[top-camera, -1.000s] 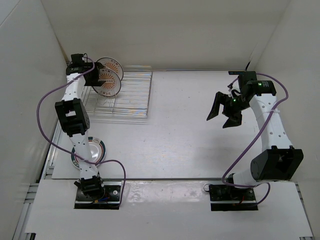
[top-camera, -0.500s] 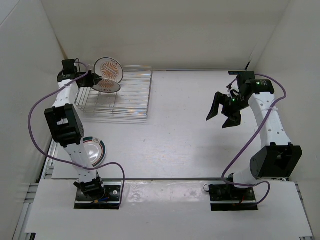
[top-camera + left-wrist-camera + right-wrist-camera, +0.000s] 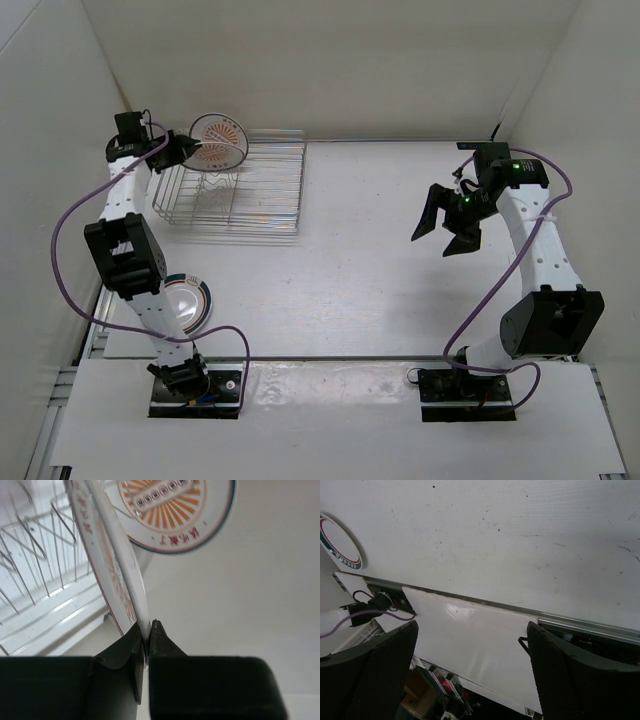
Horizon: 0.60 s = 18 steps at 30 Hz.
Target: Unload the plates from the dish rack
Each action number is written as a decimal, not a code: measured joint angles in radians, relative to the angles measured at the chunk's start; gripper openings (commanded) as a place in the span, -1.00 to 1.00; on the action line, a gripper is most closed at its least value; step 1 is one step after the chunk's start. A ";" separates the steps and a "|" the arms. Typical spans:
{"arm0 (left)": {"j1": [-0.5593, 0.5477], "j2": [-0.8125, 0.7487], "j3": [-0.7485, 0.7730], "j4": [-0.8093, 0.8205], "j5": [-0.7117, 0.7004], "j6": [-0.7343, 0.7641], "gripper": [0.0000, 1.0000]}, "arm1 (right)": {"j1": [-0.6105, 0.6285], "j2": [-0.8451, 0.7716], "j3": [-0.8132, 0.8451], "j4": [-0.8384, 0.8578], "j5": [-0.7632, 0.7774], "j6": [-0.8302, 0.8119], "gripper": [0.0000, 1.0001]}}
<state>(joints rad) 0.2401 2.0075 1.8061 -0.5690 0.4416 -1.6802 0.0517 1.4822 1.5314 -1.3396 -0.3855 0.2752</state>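
One sunburst plate (image 3: 112, 575), pinched by left gripper (image 3: 147, 630), has risen above dish rack (image 3: 262, 190), apparently edge-on overhead; right gripper (image 3: 471, 627) spread.

Cameras: one overhead, two wrist.
Top looks down from the near edge over the whole table (image 3: 380, 260); left wrist close on far-left held sunburst plate (image 3: 117, 575), dish rack (image 3: 40, 580); right wrist faces near-left striped plate (image 3: 337, 542), shared with top.

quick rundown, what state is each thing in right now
held sunburst plate: on edge, pinched by its rim
other sunburst plate: upright in the dish rack
striped plate: flat on the table
dish rack: one plate slotted in
left jaws: shut on held sunburst plate
right jaws: open, empty
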 measured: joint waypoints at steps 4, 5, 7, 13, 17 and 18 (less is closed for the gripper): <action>-0.001 -0.090 0.013 -0.070 -0.043 -0.017 -0.99 | 0.000 0.000 -0.002 0.000 -0.012 -0.001 0.81; -0.002 -0.122 0.020 -0.097 -0.054 -0.011 -0.99 | 0.000 0.000 -0.003 0.000 -0.014 -0.002 0.81; -0.008 -0.171 0.077 -0.177 -0.070 0.034 -0.99 | 0.000 0.000 -0.005 0.000 -0.017 -0.003 0.81; -0.130 -0.242 0.325 -0.390 -0.158 0.360 -0.99 | 0.000 0.000 -0.020 0.000 -0.037 -0.007 0.81; -0.376 -0.341 0.237 -0.561 -0.280 0.593 -0.99 | 0.000 0.010 -0.033 0.001 -0.049 -0.013 0.81; -0.448 -0.363 0.195 -0.600 -0.325 0.647 -0.99 | 0.000 0.012 -0.038 0.002 -0.051 -0.014 0.81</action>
<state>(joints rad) -0.2077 1.6444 2.0014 -1.1690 0.1169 -1.0336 0.0521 1.4940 1.4933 -1.3380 -0.4370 0.2607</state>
